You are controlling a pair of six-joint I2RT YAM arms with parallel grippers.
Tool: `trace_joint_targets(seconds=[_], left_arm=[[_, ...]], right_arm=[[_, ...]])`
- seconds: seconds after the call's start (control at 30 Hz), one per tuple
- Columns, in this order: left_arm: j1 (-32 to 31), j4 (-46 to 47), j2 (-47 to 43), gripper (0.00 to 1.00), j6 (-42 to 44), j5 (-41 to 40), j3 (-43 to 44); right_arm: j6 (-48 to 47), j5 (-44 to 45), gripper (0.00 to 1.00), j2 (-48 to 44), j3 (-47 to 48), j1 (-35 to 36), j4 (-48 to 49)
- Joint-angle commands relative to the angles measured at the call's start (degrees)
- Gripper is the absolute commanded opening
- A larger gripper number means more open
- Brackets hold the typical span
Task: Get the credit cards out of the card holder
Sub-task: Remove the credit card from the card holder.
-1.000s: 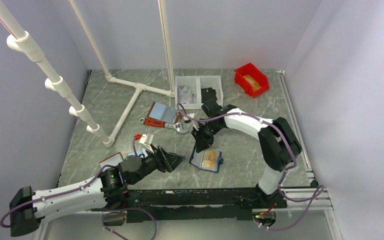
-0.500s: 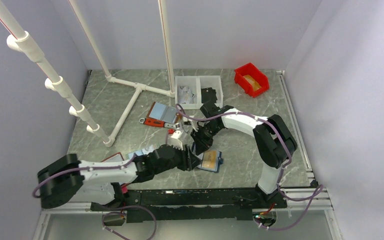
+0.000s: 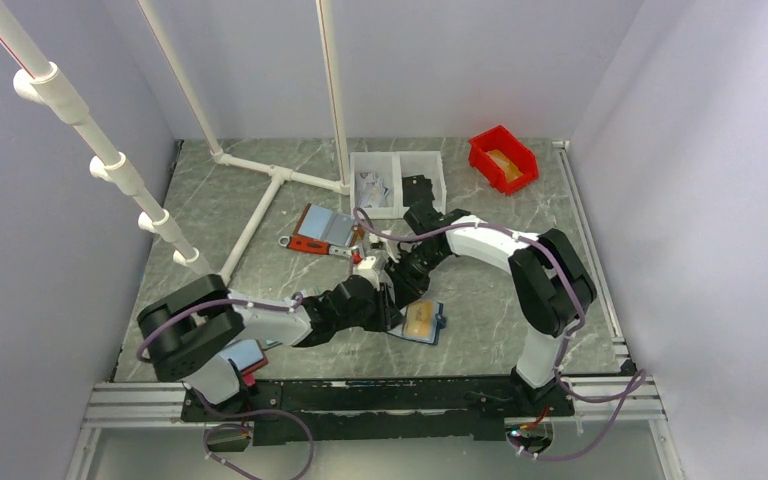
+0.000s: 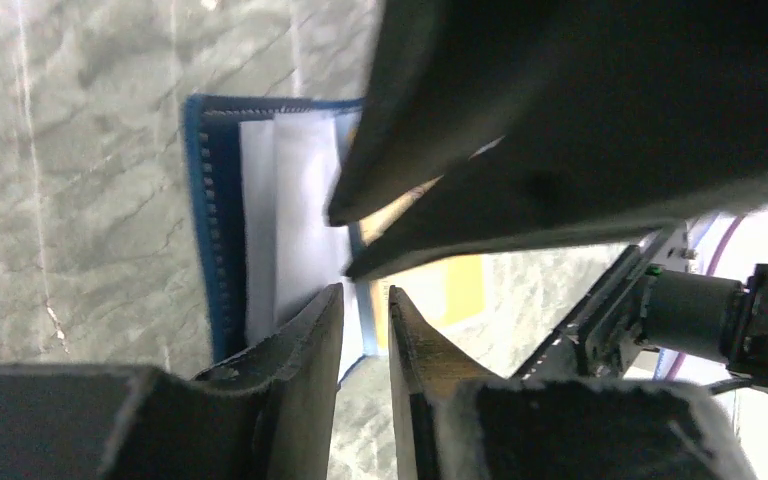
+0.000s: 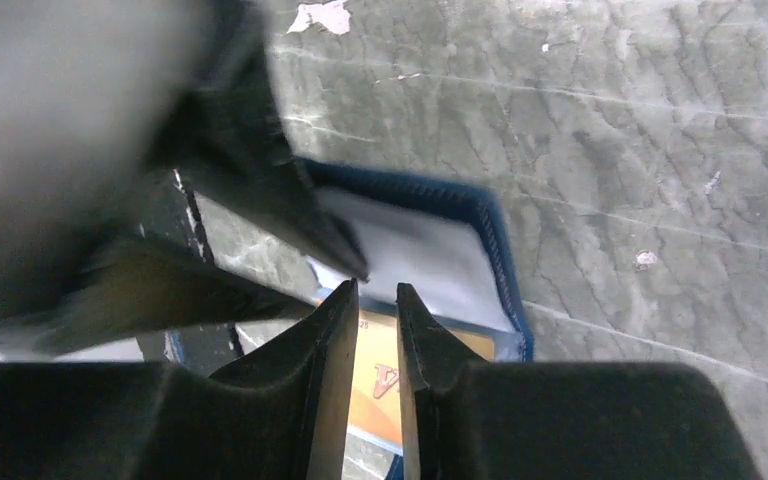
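The navy card holder (image 3: 437,327) lies open on the marble table, its light blue pockets (image 4: 278,190) facing up. A tan-orange credit card (image 3: 420,318) sits in the right half and shows in the right wrist view (image 5: 370,385). My left gripper (image 3: 391,306) has reached in from the left. Its jaws (image 4: 365,297) stand a narrow gap apart over the holder's edge, with nothing clearly between them. My right gripper (image 3: 407,288) points down over the holder from the far side. It too is (image 5: 377,290) slightly parted, and the card shows through the gap.
A red-edged holder (image 3: 320,228) and an adjustable wrench (image 3: 352,252) lie left of the right arm. A white two-part bin (image 3: 397,178) and a red bin (image 3: 503,158) stand at the back. A white pipe frame (image 3: 260,205) crosses the back left.
My left arm has swung right from the near left to the holder, and its jaws have narrowed a lot. The right gripper has stayed over the holder.
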Motion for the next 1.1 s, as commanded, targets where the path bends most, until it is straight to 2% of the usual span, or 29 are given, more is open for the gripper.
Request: trace_joint_targets(seconds=[0.0, 0.2, 0.4, 0.57, 0.7, 0.93, 1.07], left_arm=[[0.65, 3.43, 3.92, 0.28, -3.93, 2.44, 1.12], [1.05, 5.34, 5.57, 0.29, -6.54, 3.24, -0.12], [1.81, 6.10, 5.08, 0.29, -7.15, 4.19, -0.62], [2.59, 6.70, 4.63, 0.30, -7.29, 5.66, -0.83], [3.68, 10.58, 4.21, 0.31, -8.85, 6.88, -2.89], [4.22, 15.48, 6.64, 0.36, -10.95, 9.45, -3.02], [4.79, 18.47, 7.88, 0.37, -12.74, 10.12, -3.82]], right_arm=[[-3.26, -1.31, 0.24, -4.08, 0.90, -0.15, -2.20], [-11.36, -0.32, 0.26, -8.43, 0.05, -1.79, -7.65], [-16.27, -0.28, 0.27, -17.66, -6.15, -7.42, -7.64], [-24.61, -1.20, 0.26, -25.78, -16.49, -7.78, -3.06], [-33.31, -0.66, 0.23, -28.35, -22.16, -7.51, 0.15], [-31.98, 5.77, 0.10, -27.78, -24.00, -4.39, 7.28], [-31.09, 6.44, 0.07, -27.27, -24.01, -3.51, 8.46]])
